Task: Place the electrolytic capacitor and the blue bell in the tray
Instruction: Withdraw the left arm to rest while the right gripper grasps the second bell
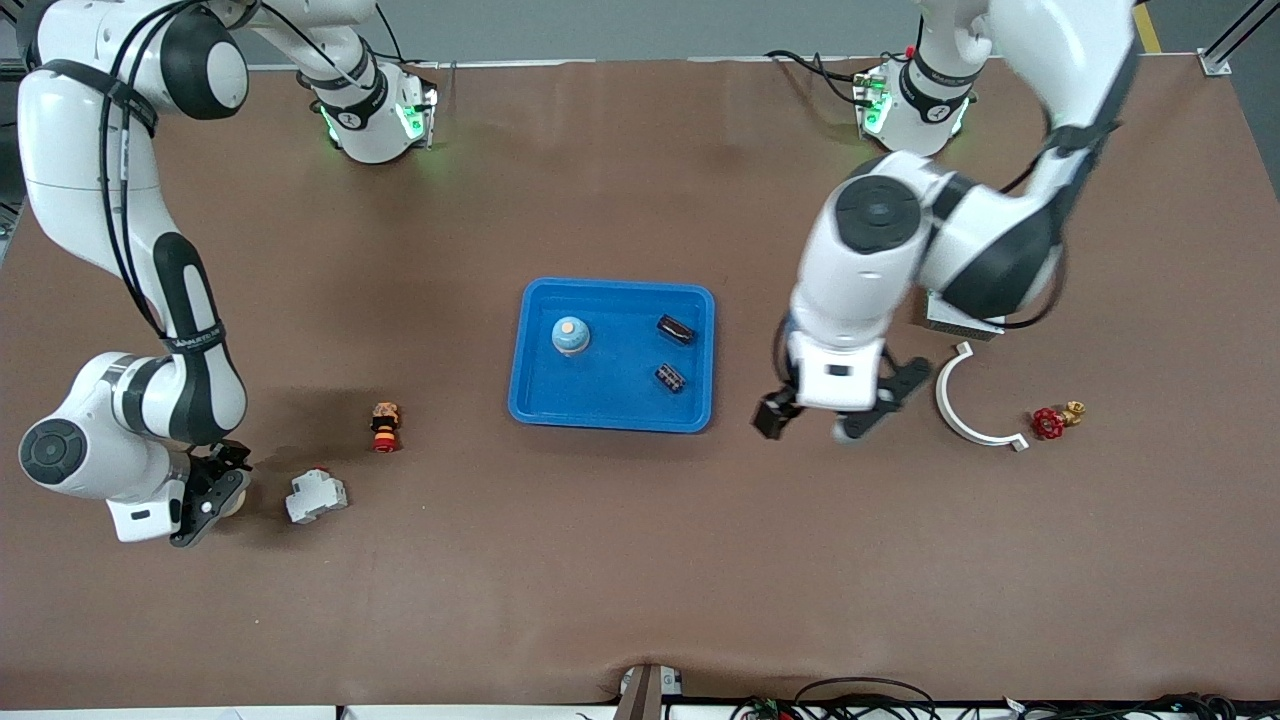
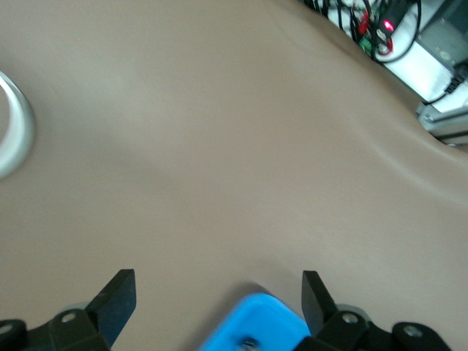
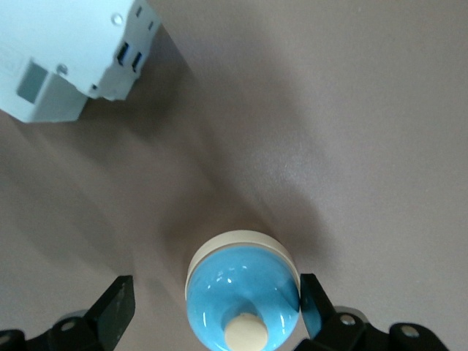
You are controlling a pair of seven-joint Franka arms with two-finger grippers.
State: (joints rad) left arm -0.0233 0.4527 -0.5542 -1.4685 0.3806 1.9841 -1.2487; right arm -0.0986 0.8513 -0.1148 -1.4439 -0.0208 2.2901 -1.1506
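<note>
Now square the right gripper (image 1: pixel 212 497), fingers wide, around the blue bell (image 3: pixel 243 292) standing on the surface (image 1: pixel 600 560) low in the frame, beside the white breaker (image 1: pixel 316 496). Close low on its cream base, lift straight, and carry to the mid-frame tray (image 1: pixel 610 415), clear of the capacitors (image 1: pixel 675 329) and the other bell (image 1: pixel 570 336) inside. Let the left gripper (image 1: pixel 835 418) keep moving clear of the tray, fingers wide and empty.

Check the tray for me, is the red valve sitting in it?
No, the red valve lies on the table near the left arm's end, well outside the blue tray.
</note>
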